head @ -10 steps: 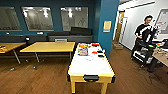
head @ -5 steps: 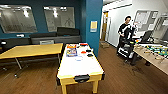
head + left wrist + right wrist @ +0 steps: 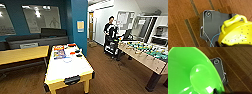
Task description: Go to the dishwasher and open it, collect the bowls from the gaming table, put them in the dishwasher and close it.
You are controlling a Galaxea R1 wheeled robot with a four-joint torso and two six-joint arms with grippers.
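In the right wrist view a bright green bowl (image 3: 193, 72) hangs close over the wooden floor, with my right gripper (image 3: 216, 91) shut on its rim. In the left wrist view a bright yellow bowl (image 3: 238, 33), with small holes and a loop handle, is held the same way by my left gripper (image 3: 218, 44). The gaming table (image 3: 71, 71), white-topped with yellow legs, stands ahead to the left and carries colourful game boxes (image 3: 59, 52) at its far end. The dishwasher is out of view.
A foosball table (image 3: 147, 56) stands at the right. A person (image 3: 109, 28) with a control rig stands behind it near a dark cart (image 3: 111, 46). A yellow-topped table (image 3: 22, 54) and a grey sofa (image 3: 37, 40) are at the left, a teal pillar (image 3: 78, 15) behind the gaming table.
The whole head view has shifted: the camera has turned right, so the white-topped table now lies further left and the foosball table has come into view at the right.
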